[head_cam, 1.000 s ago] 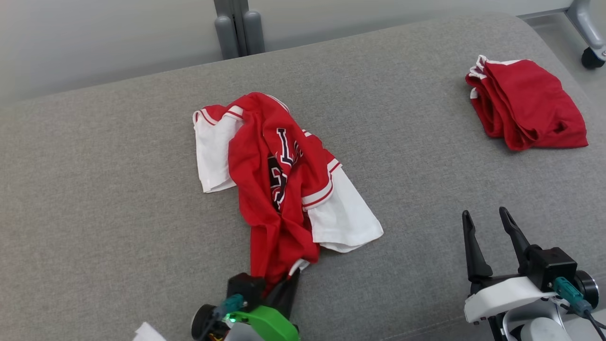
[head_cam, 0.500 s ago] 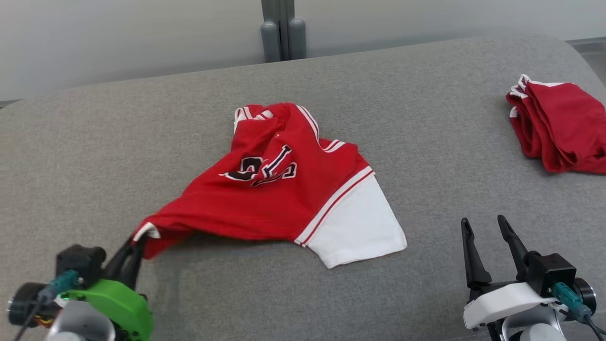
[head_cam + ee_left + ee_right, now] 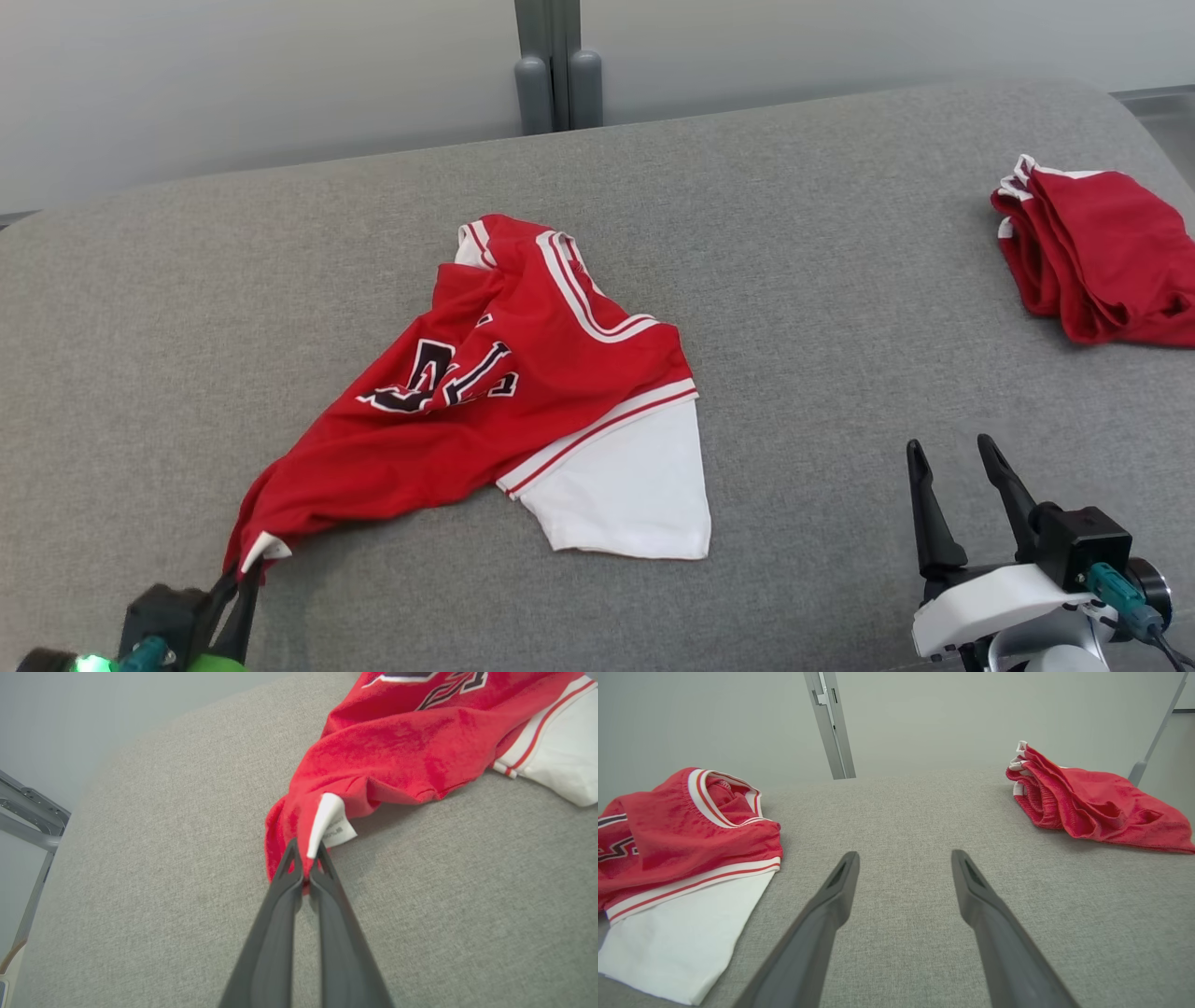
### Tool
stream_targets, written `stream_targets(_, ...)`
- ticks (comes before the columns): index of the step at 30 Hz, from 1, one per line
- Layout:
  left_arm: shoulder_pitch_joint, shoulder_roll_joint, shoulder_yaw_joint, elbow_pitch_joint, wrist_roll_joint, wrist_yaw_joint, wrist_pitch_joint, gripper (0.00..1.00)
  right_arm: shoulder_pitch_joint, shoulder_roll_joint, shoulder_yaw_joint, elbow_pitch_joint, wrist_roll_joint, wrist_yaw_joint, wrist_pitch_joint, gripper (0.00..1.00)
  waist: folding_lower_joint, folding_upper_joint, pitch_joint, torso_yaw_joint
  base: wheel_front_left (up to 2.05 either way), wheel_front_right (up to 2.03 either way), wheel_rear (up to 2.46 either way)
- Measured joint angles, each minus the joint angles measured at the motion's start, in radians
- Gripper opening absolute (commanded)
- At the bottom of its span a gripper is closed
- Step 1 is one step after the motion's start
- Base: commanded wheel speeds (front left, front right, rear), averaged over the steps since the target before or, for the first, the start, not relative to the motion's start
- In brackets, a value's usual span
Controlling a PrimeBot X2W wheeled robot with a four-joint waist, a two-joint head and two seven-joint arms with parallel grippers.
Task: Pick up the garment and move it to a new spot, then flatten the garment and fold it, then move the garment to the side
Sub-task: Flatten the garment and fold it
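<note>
Head cam: you're looking down on a grey padded surface [image 3: 840,327] w/ a pale wall behind. Your L gripper [image 3: 245,583] is at the lower left edge, jaws pressed together on a bunched corner of the garment [image 3: 523,373], a red jersey w/ white trim. In the L wrist cam the two dark fingers [image 3: 278,914] meet at the tips w/ red cloth pinched between them. A small white tag [image 3: 332,823] sticks out just beside the pinch. From that corner the garment stretches up and to the right across the middle of the surface, pulled into a rough wedge, wrinkled, not flat. Dark lettering [image 3: 439,378] w/ white edging runs across it, creased, can't read it. One white sleeve [image 3: 625,499] lies flat at the garment's near right side; the striped neck opening sits at the far end. Your R gripper [image 3: 948,453] is at the lower right, jaws spread wide w/ nothing between them, well apart from the garment. A second red piece [image 3: 1102,252], folded in a loose pile, lies at the far right edge. A grey post [image 3: 557,65] stands behind the surface, top centre.
</note>
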Motion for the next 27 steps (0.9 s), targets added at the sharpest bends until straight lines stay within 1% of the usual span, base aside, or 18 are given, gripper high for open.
stream_targets(1,0.014,-0.014,-0.007,0.016,0.008,0.007,-0.026,0.47,0.003,0.0,-0.002,0.001,0.0,0.0,0.0,1.0,0.0,0.0,-0.002,-0.001,0.0,0.0,0.0)
stream_targets(2,0.027,-0.029,-0.007,0.032,0.01,0.018,-0.058,0.88,0.006,0.0,-0.004,0.002,0.0,0.0,0.0,1.0,0.0,0.0,-0.004,-0.002,0.0,0.0,0.0)
stream_targets(3,0.036,-0.04,-0.007,0.046,0.014,0.026,-0.084,1.0,0.007,0.0,-0.006,0.002,0.0,0.0,0.0,1.0,0.0,0.0,-0.006,-0.002,0.0,0.0,0.0)
stream_targets(5,0.06,-0.069,-0.001,0.072,0.023,0.042,-0.13,1.0,0.013,0.0,-0.009,0.003,-0.001,0.0,0.0,1.0,0.0,0.0,-0.013,-0.002,0.0,0.0,0.0)
stream_targets(8,0.097,-0.12,0.015,0.085,0.013,0.066,-0.156,1.0,0.02,0.0,-0.017,0.005,-0.007,0.0,0.0,1.0,0.0,0.0,-0.022,0.003,0.0,0.0,0.0)
stream_targets(11,0.129,-0.158,0.049,0.089,-0.003,0.071,-0.165,1.0,0.021,0.0,-0.017,0.003,-0.013,0.0,0.0,1.0,0.0,0.0,-0.033,0.01,0.0,0.0,0.0)
stream_targets(13,0.148,-0.189,0.096,0.07,-0.004,0.085,-0.165,1.0,0.023,0.0,-0.018,0.003,-0.019,0.0,0.0,1.0,0.0,0.0,-0.041,0.015,0.0,0.0,0.0)
stream_targets(16,0.177,-0.261,0.214,-0.02,0.027,0.114,-0.168,1.0,0.029,0.0,-0.024,0.0,-0.022,0.0,0.0,1.0,0.0,0.0,-0.058,0.025,0.0,0.0,0.0)
stream_targets(19,0.225,-0.337,0.304,-0.094,0.081,0.118,-0.169,1.0,0.043,0.0,-0.026,-0.003,-0.027,0.0,0.0,1.0,0.0,0.0,-0.072,0.036,0.0,0.0,0.0)
stream_targets(20,0.236,-0.359,0.325,-0.108,0.093,0.114,-0.169,1.0,0.044,0.0,-0.026,-0.003,-0.028,0.0,0.0,1.0,0.0,0.0,-0.075,0.04,0.0,0.0,0.0)
stream_targets(24,0.25,-0.454,0.42,-0.165,0.166,0.07,-0.169,1.0,0.044,0.0,-0.019,-0.011,-0.028,0.0,0.0,1.0,0.0,0.0,-0.085,0.052,0.0,0.0,0.0)
stream_targets(27,0.248,-0.517,0.459,-0.194,0.237,0.008,-0.169,1.0,0.043,0.0,-0.017,-0.017,-0.028,0.0,0.0,1.0,0.0,0.0,-0.091,0.057,0.0,0.0,0.0)
